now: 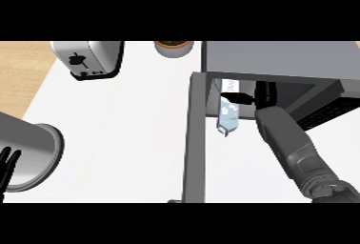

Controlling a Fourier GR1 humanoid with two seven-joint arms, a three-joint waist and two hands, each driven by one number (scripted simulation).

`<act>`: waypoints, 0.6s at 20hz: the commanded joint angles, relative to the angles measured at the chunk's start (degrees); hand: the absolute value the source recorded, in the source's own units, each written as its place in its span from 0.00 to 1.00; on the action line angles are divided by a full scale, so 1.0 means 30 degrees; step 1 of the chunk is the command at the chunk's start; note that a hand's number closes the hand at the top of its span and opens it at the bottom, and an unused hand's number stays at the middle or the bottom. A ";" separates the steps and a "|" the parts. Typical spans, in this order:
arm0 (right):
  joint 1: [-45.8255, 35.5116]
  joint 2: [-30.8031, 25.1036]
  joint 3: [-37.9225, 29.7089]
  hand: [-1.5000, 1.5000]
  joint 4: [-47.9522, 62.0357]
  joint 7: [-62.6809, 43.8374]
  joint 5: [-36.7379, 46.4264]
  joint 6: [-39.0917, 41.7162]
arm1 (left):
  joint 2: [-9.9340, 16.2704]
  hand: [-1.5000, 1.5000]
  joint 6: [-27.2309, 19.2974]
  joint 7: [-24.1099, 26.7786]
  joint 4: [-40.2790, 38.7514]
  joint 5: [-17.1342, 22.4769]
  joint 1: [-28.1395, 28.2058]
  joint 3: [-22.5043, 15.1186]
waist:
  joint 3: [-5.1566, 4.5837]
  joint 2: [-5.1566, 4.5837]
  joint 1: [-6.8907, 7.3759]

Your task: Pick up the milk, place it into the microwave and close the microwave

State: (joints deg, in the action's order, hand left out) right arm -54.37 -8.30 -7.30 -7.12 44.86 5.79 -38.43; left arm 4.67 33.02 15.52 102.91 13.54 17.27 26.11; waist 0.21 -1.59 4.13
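The milk carton (229, 116), white and pale blue, lies tilted at the mouth of the grey microwave (281, 56) at the upper right, its upper end inside the cavity and its gabled end sticking out toward me. My right hand (263, 94) reaches into the opening, with the thumb curled across the carton's upper part and the rest of the hand partly hidden in the dark cavity. The microwave door (196, 138) stands open, seen edge-on as a long grey bar running down the view. My left hand (8, 164) rests open at the lower left edge, fingers up.
A steel pot (32, 152) lies at the left, right beside my left hand. A chrome toaster (88, 58) stands at the back left, and a potted plant (173, 47) at the back centre. White counter (119, 124) stretches between them and the door.
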 commanded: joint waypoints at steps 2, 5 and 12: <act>0.1492 0.0155 -0.0665 0.00 -0.0618 0.2097 -0.0709 0.2570 | -0.0232 0.00 0.0211 0.0415 0.0487 -0.0184 0.0807 0.0107 | -0.0019 0.0209 -0.0469; 0.1470 0.0774 -0.1113 0.00 -0.0568 0.1912 -0.1187 0.3283 | -0.0482 0.00 0.0317 0.0206 0.0751 -0.0414 0.1174 -0.0221 | -0.0026 0.0245 -0.0512; 0.3343 0.2453 -0.1143 0.00 -0.2127 0.2920 -0.1823 0.5535 | -0.0557 0.00 0.2512 -0.0093 0.1448 0.0149 0.2385 -0.1621 | -0.0061 0.0565 -0.1249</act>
State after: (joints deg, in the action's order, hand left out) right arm -46.46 -3.46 -10.44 -11.46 51.97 1.54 -26.35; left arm 2.14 36.74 16.09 106.72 11.54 23.08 22.53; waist 0.07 -0.32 1.33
